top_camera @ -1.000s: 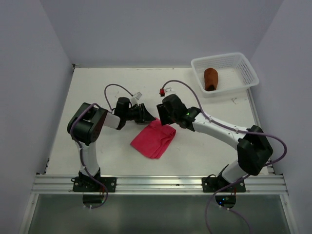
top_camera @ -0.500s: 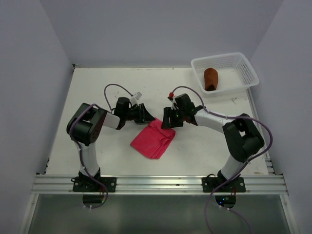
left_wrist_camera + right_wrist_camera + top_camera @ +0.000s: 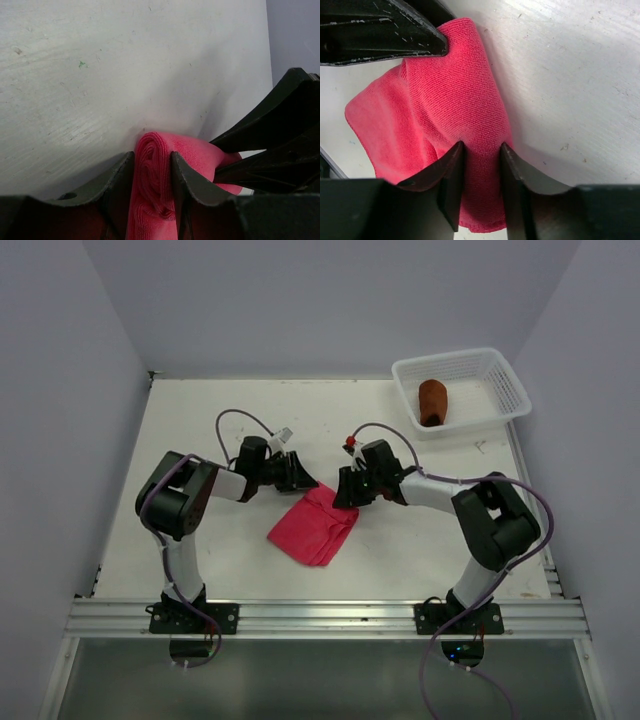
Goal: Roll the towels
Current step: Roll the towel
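Note:
The pink towel (image 3: 313, 528) lies mid-table, its far edge wound into a short roll. My left gripper (image 3: 305, 481) is shut on the roll's left end; the spiral end (image 3: 151, 167) sits squeezed between both fingers (image 3: 124, 172). My right gripper (image 3: 343, 493) is shut on the roll's right end, with pink cloth (image 3: 435, 95) pinched between its fingers (image 3: 451, 175). The two grippers face each other, almost touching. The rust-brown towel (image 3: 432, 402) lies rolled inside the white mesh basket (image 3: 505, 390).
The basket stands at the table's far right corner. Grey walls close in the table on the left, back and right. An aluminium rail (image 3: 320, 618) carrying both arm bases runs along the near edge. Cables loop above both wrists.
My right arm folded in and swung its gripper round to the roll's right end, then closed its jaws on the cloth. The left gripper kept its hold and barely moved.

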### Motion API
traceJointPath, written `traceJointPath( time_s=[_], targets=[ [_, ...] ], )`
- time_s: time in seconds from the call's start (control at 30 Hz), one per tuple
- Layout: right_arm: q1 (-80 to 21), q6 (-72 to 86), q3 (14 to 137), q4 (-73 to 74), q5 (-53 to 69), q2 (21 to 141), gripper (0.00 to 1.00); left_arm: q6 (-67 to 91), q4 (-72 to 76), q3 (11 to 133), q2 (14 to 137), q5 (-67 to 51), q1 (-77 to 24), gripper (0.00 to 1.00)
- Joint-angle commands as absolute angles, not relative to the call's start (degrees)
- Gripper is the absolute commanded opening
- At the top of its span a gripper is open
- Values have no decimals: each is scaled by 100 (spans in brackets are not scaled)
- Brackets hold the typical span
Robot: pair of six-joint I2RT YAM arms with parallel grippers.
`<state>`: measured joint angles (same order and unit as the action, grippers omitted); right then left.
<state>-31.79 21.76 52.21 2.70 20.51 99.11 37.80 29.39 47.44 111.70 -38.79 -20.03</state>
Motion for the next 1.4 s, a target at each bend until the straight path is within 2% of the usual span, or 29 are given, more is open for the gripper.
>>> traceJointPath(
  time_s=[0.0, 0.23, 0.37, 0.57, 0.77, 1.1, 1.37],
  targets=[
    [-3208, 1942, 4853, 124, 2294, 10055, 33, 3349, 2075, 4974, 11075, -3402, -1969, 40],
    [-3489, 1855, 4527, -281, 1584, 9599, 0, 3234, 1425, 5633, 10802, -3288, -1881, 40],
    [-3796, 1732, 4333, -448, 697, 9247, 0, 3129, 907, 5958, 10495, -3138, -1601, 40],
    [-4744, 1494, 4272, -466, -1386, 8913, 0, 2874, 326, 6187, 9906, -2821, -1406, 40],
    [-5510, 1117, 4237, -589, -3364, 8833, 0, 3076, 561, 5802, 9475, -2918, -1406, 40],
    [-7047, 352, 4754, -694, -5570, 9904, 0, 3498, 1019, 5344, 9132, -3269, -1538, 40],
    [-7813, 44, 5729, -18, -6328, 11107, 0, 3586, 1300, 5019, 8904, -3366, -1731, 40]
  ],
)
